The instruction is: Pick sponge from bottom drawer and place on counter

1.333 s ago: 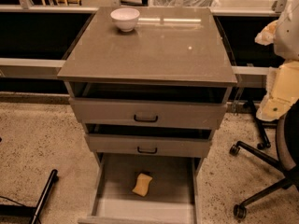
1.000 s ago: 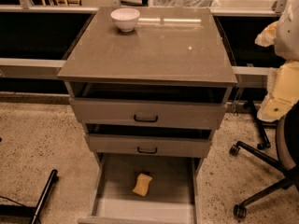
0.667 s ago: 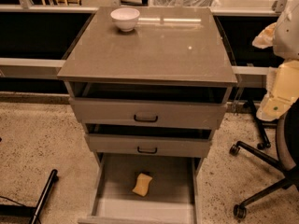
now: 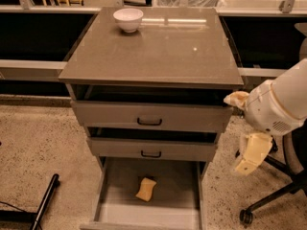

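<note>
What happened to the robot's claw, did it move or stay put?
Yes, it moved. The gripper went down and left: before it was well above counter height, now it hangs just slightly above that height, out to the right of the cabinet.

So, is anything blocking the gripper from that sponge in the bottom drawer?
Nothing lies on the sponge, alone in the open bottom drawer. The gripper hangs outside to its right, higher than the drawer's right wall, so that wall doesn't block it.
</note>
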### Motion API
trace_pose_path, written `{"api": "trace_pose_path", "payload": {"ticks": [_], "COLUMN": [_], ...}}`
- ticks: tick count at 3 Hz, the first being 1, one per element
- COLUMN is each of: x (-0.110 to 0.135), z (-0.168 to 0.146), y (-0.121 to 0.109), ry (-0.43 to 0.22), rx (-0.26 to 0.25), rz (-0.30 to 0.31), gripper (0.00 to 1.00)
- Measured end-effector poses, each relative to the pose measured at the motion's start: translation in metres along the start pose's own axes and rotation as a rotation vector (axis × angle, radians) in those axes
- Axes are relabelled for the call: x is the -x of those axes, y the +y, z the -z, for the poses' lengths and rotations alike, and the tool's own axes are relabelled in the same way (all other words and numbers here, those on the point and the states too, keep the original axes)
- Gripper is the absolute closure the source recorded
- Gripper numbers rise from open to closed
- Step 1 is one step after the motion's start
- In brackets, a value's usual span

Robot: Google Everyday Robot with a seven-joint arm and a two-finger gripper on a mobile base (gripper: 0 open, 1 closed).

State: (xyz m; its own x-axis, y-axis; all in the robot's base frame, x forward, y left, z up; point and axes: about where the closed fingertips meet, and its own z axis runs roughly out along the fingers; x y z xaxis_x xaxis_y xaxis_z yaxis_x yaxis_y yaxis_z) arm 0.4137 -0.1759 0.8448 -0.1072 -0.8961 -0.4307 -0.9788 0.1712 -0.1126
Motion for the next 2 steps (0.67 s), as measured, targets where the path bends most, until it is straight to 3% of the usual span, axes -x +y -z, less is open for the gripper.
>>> {"api": "trace_pose_path", "payload": {"ticks": [1, 2], "x": [-0.004, -0.001], "z": [-0.007, -0.047], "y": [0.000, -0.003], "ry": [0.012, -0.109], "rx": [-0.012, 0.018], "rz": [-0.005, -0.020], "gripper": [0.00, 0.00]}}
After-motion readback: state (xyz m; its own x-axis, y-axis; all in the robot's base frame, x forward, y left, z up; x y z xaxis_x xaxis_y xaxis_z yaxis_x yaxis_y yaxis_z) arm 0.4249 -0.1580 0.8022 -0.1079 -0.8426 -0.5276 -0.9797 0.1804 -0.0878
